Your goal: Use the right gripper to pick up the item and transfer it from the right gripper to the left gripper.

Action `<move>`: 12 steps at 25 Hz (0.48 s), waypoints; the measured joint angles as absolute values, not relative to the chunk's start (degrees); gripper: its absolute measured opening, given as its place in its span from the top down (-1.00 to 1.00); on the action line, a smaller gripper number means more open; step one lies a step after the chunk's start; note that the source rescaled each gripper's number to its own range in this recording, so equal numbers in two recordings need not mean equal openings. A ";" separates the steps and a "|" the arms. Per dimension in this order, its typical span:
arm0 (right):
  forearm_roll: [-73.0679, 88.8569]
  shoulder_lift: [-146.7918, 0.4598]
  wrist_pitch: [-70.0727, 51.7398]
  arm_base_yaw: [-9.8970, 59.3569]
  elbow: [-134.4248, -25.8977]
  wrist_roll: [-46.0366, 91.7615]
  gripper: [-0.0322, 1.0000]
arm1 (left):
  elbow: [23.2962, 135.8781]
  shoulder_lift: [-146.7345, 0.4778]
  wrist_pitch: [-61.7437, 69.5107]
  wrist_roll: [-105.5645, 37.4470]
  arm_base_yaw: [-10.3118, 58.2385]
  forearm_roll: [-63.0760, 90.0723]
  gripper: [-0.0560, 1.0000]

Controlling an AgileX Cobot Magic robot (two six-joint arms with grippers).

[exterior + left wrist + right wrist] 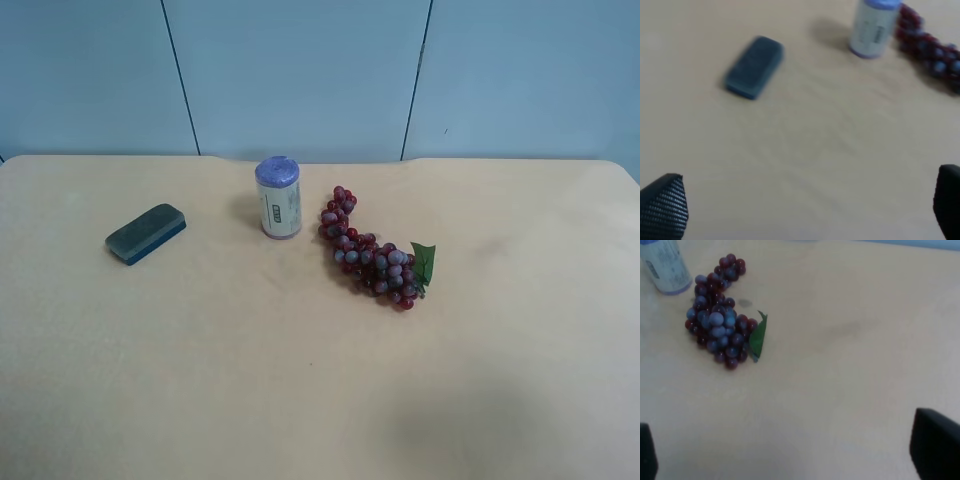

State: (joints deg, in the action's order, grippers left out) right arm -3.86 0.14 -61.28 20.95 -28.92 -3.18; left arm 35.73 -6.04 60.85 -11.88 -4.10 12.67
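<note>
The item, a dark grey-green oblong pad [146, 233] with a thin bluish base, lies flat on the tan table at the exterior high view's left. It also shows in the left wrist view [754, 66], well ahead of the left gripper [807, 197], whose fingers [664, 206] stand wide apart and empty. The right gripper [790, 445] is open and empty too, with only its black fingers [935, 447] at the frame corners. The item is out of the right wrist view. Neither arm shows in the exterior high view.
A purple-lidded can [278, 197] stands upright at the table's middle back, also seen in the left wrist view [873, 27] and the right wrist view [665, 265]. A red grape bunch [372, 255] with a green leaf lies beside it [717, 322]. The table [320, 400] ends at a blue wall.
</note>
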 joint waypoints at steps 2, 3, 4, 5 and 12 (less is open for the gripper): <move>-3.86 0.14 -61.28 20.95 -28.92 -3.18 -1.00 | 34.59 -2.37 61.71 -11.75 -4.10 11.35 -0.98; -3.86 0.14 -61.28 20.95 -28.92 -3.18 -1.00 | 34.10 -1.12 62.26 -11.75 -4.10 10.84 -0.98; -3.86 0.14 -61.28 20.95 -28.92 -3.18 -1.00 | 33.59 -0.10 63.20 -11.62 -4.10 10.18 -0.99; -3.86 0.14 -61.28 20.95 -28.92 -3.18 -1.00 | 32.97 0.13 63.85 -11.45 -4.10 9.57 -0.99; -3.86 0.14 -61.28 20.95 -28.92 -3.18 -1.00 | 29.95 0.18 62.35 -7.64 -4.10 5.73 -0.99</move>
State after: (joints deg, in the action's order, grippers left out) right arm -3.86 0.14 -61.28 20.95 -28.92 -3.18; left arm 29.95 0.18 62.35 -7.64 -4.10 5.73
